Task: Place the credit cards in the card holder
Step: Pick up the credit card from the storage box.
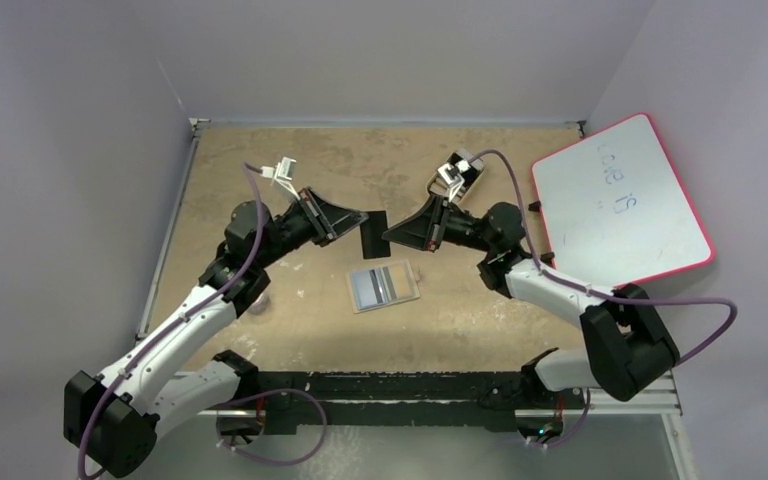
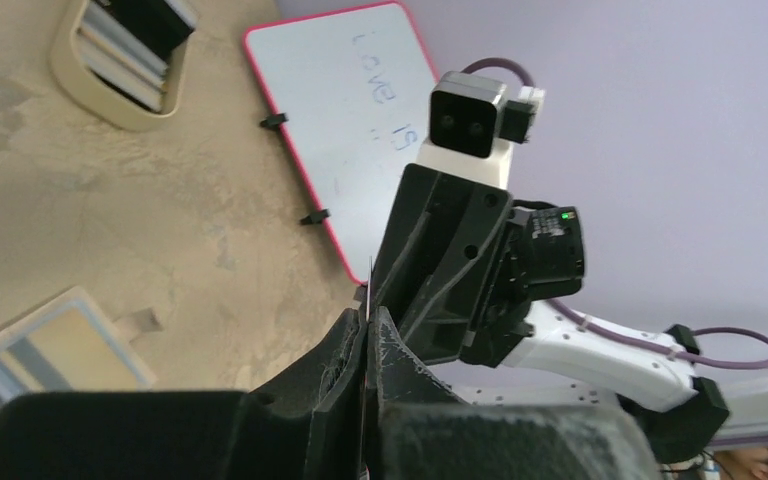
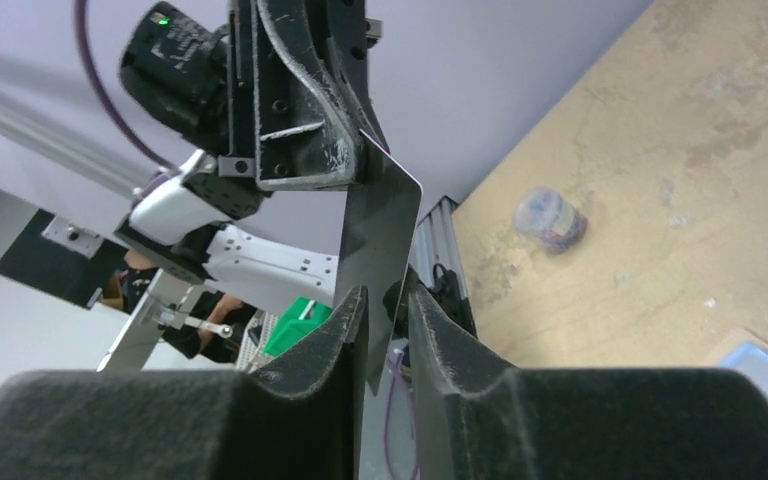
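Left gripper [image 1: 358, 222] clamped shut on one edge of dark credit card [image 1: 371, 238], holding it in air above table [image 1: 260, 180]. Right gripper [image 1: 390, 236] faces it from opposite side, jaws slightly parted around card's other edge; pad contact unclear. Card holder [image 1: 384, 286] lies flat on table below both grippers, toward arm bases, apart from card.

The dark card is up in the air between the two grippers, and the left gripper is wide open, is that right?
Not quite: the left gripper is shut on the card, not wide open, as the left wrist view shows. The card is indeed up in the air between the two grippers.
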{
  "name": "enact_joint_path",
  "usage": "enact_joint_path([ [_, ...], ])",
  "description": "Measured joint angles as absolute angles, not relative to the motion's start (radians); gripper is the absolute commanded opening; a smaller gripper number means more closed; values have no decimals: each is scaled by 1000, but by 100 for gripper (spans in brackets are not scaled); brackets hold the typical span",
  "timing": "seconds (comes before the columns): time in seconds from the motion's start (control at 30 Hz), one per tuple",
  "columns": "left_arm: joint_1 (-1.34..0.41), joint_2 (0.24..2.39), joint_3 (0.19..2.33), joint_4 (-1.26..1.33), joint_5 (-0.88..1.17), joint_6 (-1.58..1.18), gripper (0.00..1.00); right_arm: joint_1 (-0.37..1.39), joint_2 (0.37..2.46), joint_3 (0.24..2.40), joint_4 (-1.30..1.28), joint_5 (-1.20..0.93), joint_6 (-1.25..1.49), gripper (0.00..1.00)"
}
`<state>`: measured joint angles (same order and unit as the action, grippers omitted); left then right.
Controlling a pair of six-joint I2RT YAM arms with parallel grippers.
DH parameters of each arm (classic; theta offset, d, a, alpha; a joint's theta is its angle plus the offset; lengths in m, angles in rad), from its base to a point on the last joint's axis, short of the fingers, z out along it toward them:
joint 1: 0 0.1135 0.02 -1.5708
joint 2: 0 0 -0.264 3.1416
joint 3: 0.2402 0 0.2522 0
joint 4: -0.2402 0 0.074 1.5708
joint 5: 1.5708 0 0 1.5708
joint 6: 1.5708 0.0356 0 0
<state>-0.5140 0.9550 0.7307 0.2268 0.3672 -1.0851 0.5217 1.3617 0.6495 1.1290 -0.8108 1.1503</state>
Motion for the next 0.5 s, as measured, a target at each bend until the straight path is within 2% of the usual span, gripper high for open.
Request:
enact_joint_path([
  [0.17, -514, 957, 731, 85, 317, -1026, 0, 522, 1324, 661, 867, -754, 1010, 41],
  [0.3, -514, 977, 729, -20, 250, -988, 0, 522, 1266, 697, 604, -643, 858, 44],
  [0.5, -514, 1035, 670, -26, 219, -987, 0, 522, 1243, 736, 340, -446, 677, 47],
])
